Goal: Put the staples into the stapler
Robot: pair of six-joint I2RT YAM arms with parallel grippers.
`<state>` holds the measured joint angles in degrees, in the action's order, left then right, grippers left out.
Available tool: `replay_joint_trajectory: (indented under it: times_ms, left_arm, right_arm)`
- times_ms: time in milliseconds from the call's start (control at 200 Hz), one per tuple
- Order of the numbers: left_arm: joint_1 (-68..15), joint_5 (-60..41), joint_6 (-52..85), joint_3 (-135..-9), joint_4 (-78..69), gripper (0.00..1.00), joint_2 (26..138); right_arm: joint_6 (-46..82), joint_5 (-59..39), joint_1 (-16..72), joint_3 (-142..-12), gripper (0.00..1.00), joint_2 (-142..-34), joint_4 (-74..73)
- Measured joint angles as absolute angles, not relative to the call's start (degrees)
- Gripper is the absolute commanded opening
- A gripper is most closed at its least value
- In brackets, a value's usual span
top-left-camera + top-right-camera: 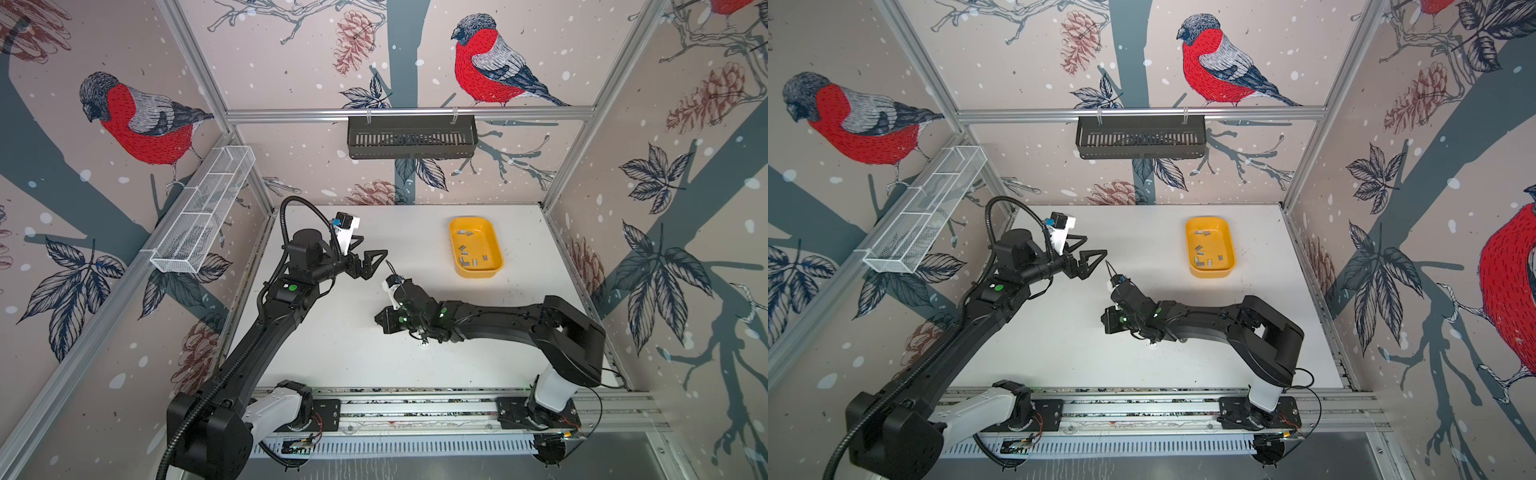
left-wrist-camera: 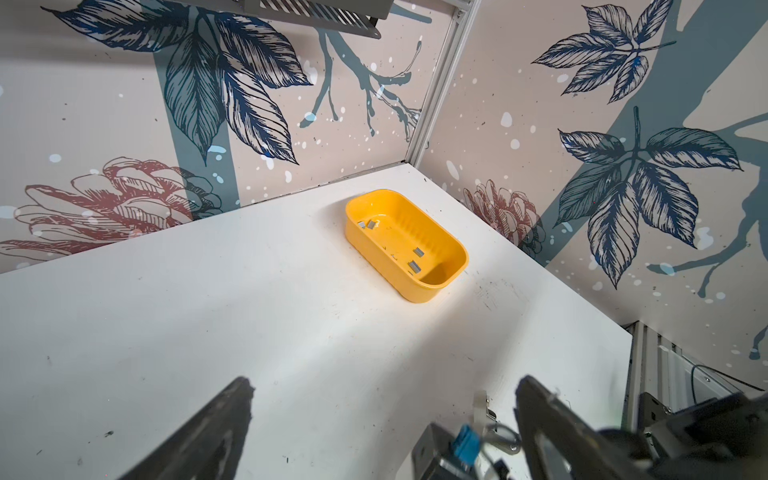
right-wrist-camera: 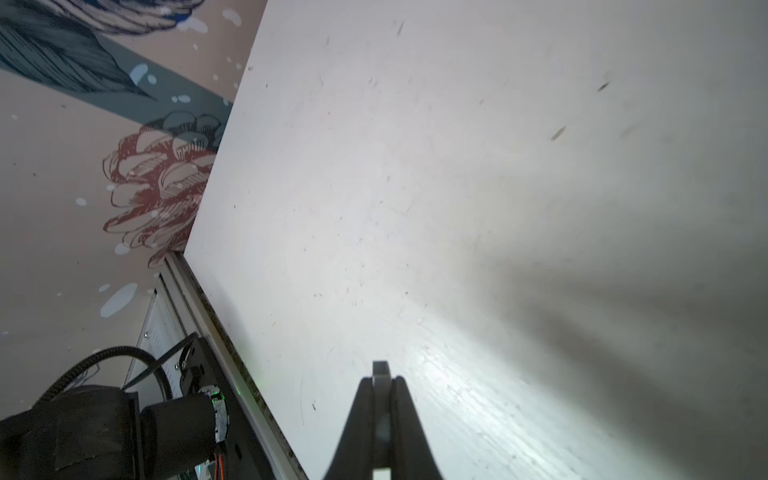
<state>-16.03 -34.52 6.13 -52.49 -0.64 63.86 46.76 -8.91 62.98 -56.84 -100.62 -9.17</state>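
Note:
Several grey staples [image 1: 467, 249] [image 1: 1202, 249] [image 2: 415, 266] lie loose in a yellow tray [image 1: 476, 271] [image 1: 1210, 272] [image 2: 415, 293] at the back right of the white table. My right gripper [image 3: 381, 376] is shut on one short grey staple strip [image 3: 381, 368], whose end sticks out past the fingertips. In both top views that gripper [image 1: 380, 321] [image 1: 1106, 322] hangs low over the table's middle and points toward the front left corner. My left gripper [image 1: 374, 245] [image 1: 1096, 245] [image 2: 384, 380] is open and holds nothing, just behind the right wrist. The stapler is out of view.
A black slotted basket [image 1: 411, 137] hangs on the back wall and a white wire basket [image 1: 203, 212] on the left wall. A small pale thing [image 1: 424, 343] shows under my right forearm; I cannot tell what it is. The arm rail [image 1: 415, 409] runs along the front.

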Motion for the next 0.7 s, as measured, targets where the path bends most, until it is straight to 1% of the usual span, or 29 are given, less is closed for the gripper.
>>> replay_joint_trajectory:
  times_ms: [235, 380, 510, 700]
  left_arm:
    - [-16.03, -35.05, 6.13, -52.49, -0.78, 0.98, 64.12]
    - [-16.03, -36.21, 6.13, -52.51, -0.82, 0.98, 64.23]
    - [-16.05, -37.15, 6.13, -52.51, -0.86, 0.98, 64.42]
    - [-16.05, -37.47, 6.13, -52.53, -0.91, 0.98, 64.51]
  right_arm:
    - [49.47, -10.15, 65.69, -58.04, 0.10, -106.98, -11.99]
    - [49.76, -10.17, 66.32, -57.52, 0.10, -108.90, -12.45]
    - [50.87, -9.43, 66.28, -57.04, 0.12, -109.34, -12.43]
    - [50.94, -7.38, 66.17, -57.08, 0.18, -109.54, -12.03]
